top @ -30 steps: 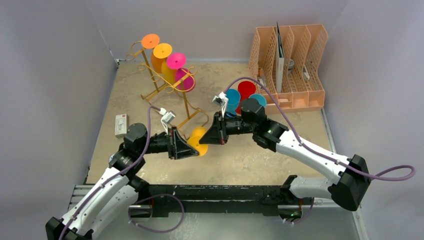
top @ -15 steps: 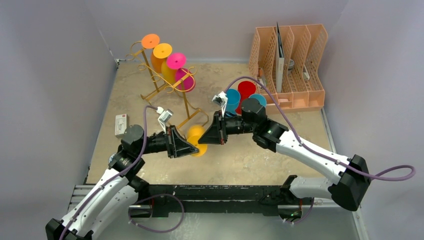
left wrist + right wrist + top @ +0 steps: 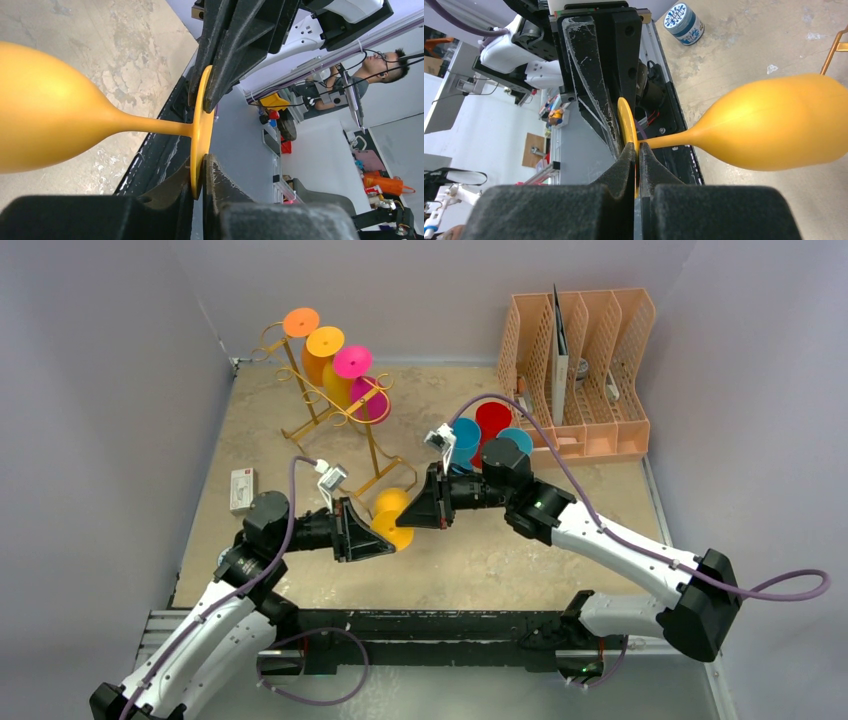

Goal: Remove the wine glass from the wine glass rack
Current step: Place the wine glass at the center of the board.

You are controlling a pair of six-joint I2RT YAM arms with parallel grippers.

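My left gripper (image 3: 385,538) has just come in on the glass (image 3: 390,508). Its jaws now pinch one rim of the foot (image 3: 200,125), with the disc edge-on between my fingers in the left wrist view. My right gripper (image 3: 412,518) pinches the opposite rim, its jaws pressed tight on it. So both grippers hold the one foot, with the stem about upright and the bowl hanging down above the table (image 3: 500,560).

The glass is off the rack (image 3: 374,445), in the air just in front of its base, and I see it touching none of the wire. I judge the lifting-off done. What is left looks like a handover. One grip should let go before the other arm pulls, or the thin disc gets twisted between us.

Against a second ago, the right arm has hardly moved. The left arm has drawn back a little toward its base, and the glass sits slightly further left with it. The left jaws looked a touch wider then, though I cannot be sure from above. The three other glasses (image 3: 325,345) hang on the rack as before.
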